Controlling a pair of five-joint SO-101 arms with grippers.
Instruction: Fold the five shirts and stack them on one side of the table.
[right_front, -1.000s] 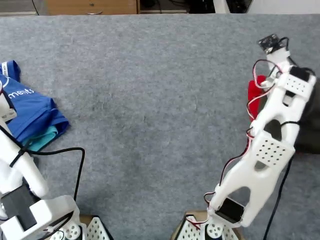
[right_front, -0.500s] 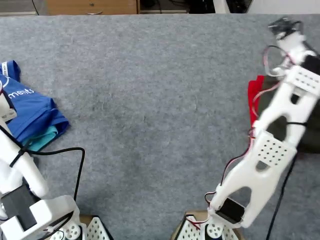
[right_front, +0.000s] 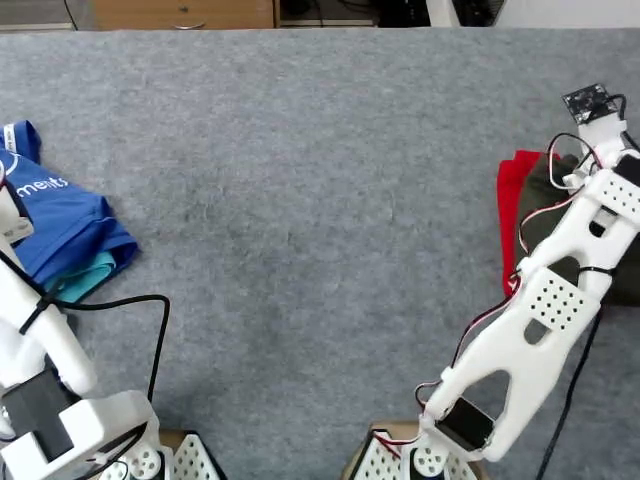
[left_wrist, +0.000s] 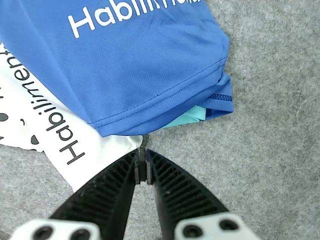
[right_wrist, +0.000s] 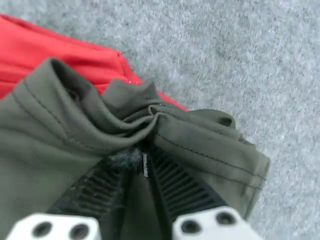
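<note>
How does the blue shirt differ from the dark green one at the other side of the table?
The blue shirt carries white lettering; the dark green shirt is plain. The blue shirt lies smooth and flat; the dark green shirt is bunched into wrinkles. The right gripper is shut on the dark green shirt, while the left gripper is shut just off the blue shirt's hem. Each lies over another: a white shirt, a red shirt.
</note>
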